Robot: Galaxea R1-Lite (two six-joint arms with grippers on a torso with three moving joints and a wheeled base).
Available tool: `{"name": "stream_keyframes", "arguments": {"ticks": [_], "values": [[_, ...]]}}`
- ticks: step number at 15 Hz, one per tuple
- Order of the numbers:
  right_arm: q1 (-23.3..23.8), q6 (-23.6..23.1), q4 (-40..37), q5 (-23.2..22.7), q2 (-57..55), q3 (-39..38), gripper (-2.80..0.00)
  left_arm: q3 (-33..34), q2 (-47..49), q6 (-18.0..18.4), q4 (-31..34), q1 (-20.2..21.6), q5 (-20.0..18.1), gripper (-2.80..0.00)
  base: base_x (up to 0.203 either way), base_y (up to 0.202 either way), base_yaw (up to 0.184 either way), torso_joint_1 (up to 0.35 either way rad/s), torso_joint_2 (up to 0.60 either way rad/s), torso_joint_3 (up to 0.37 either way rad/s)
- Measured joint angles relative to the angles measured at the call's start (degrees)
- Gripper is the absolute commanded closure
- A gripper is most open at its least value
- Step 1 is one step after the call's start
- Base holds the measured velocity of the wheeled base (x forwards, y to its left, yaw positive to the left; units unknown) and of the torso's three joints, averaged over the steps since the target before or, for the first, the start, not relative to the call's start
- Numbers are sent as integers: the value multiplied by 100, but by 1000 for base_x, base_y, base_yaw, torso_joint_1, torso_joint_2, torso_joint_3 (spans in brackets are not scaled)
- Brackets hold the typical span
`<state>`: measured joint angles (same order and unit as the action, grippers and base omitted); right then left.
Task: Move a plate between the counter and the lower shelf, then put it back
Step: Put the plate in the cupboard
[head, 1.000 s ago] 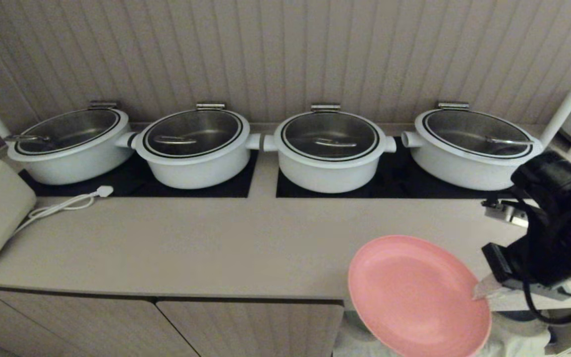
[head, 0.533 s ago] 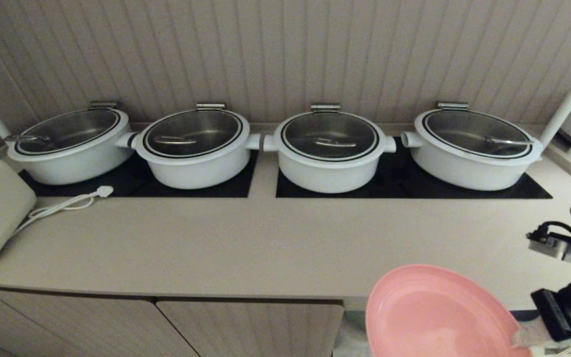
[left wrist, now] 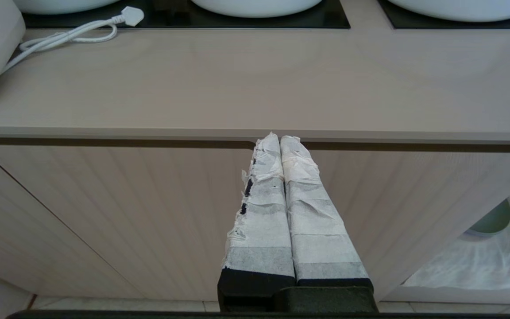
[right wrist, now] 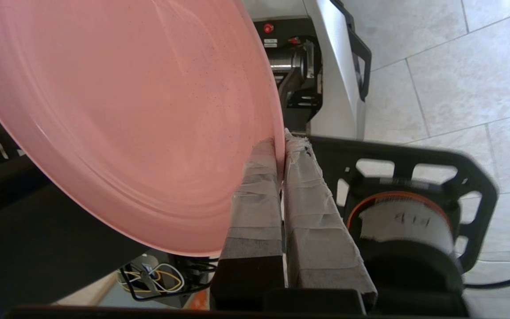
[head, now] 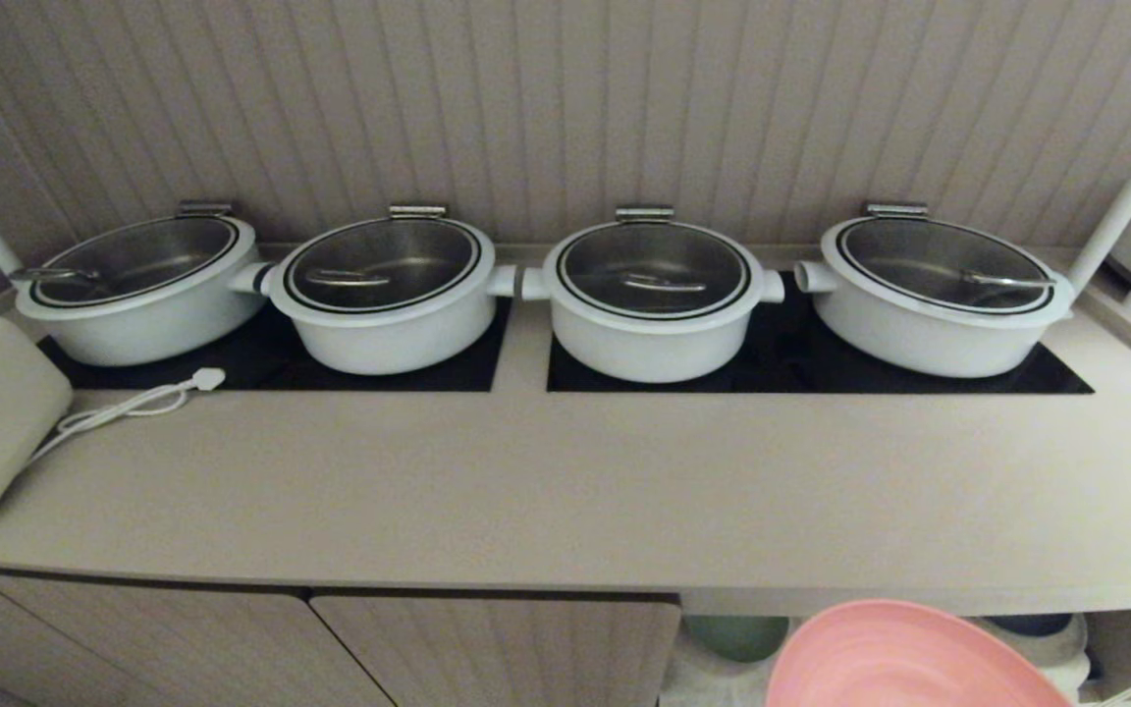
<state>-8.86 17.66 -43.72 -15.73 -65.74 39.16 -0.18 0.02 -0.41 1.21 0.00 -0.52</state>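
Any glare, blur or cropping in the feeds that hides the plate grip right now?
Head view: dim, plate cropped at the bottom edge, right tool unseen. Right wrist view: bright and sharp, right tool pinching the plate rim. Left wrist view: clear, left tool shut before the cabinet door.

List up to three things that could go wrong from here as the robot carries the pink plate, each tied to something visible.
1. The right gripper pinches the pink plate only at its rim, so the plate may slip or swing.
2. The plate sits low before the counter edge; it could knock that edge.
3. A green plate already occupies the lower shelf; a collision is possible.
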Motion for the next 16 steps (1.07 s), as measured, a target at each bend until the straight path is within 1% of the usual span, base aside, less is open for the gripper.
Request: {"name": "stream_keyframes", "arguments": {"ticks": [3, 12, 16], "values": [[0, 108, -192, 0, 395, -181, 0, 0, 0, 1, 0, 0, 0, 0, 0, 0, 0, 0, 0, 0], [0, 118, -512, -6, 1138, -658, 0, 2, 0, 1, 0, 0, 1, 0, 0, 0, 0, 0, 0, 0], [0, 122, -536, -4, 1373, -882, 0, 2, 0, -1, 1, 0, 1, 0, 0, 0, 0, 0, 0, 0]]}}
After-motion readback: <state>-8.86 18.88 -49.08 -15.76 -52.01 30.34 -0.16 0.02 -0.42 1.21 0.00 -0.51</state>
